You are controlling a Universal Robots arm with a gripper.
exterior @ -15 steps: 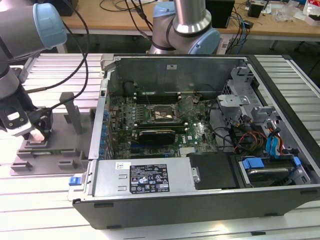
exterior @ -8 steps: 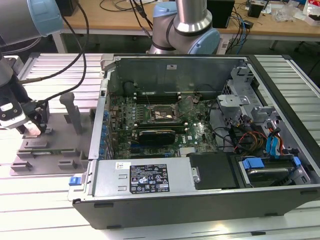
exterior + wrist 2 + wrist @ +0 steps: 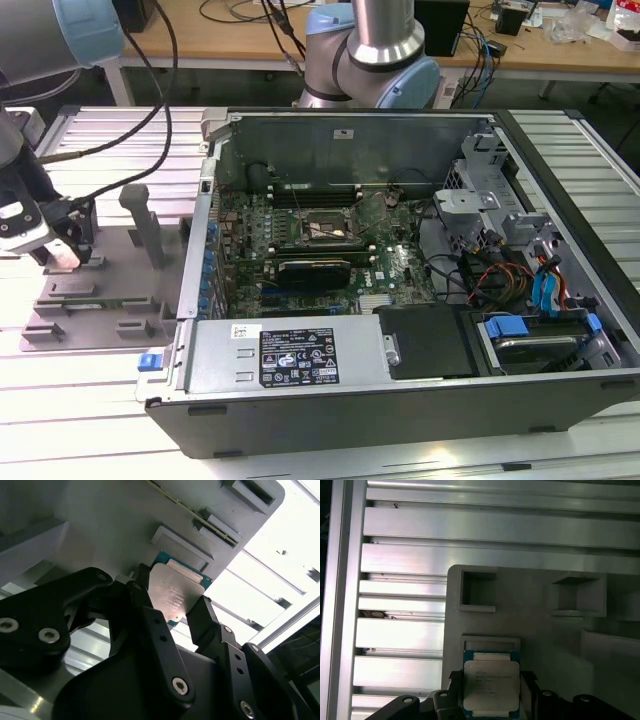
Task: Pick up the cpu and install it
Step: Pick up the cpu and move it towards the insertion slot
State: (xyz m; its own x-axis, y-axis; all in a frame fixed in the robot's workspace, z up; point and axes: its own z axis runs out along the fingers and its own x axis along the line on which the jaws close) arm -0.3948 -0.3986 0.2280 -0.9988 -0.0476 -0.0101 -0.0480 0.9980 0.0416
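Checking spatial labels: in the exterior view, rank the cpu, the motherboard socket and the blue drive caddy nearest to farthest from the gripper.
1. cpu, at the gripper, exterior view's left.
2. motherboard socket, centre of the view.
3. blue drive caddy, low on the exterior view's right.

You'll find the tray (image 3: 110,305) on the table (image 3: 100,420) toward its edge at the exterior view's left. The open computer case (image 3: 400,410) stands just beside the tray, on the right. The cpu (image 3: 491,685) lies on the tray near its left edge, just beside a raised block (image 3: 491,643). It sits between the gripper (image 3: 65,255) fingers (image 3: 150,625), which touch its opposite sides.
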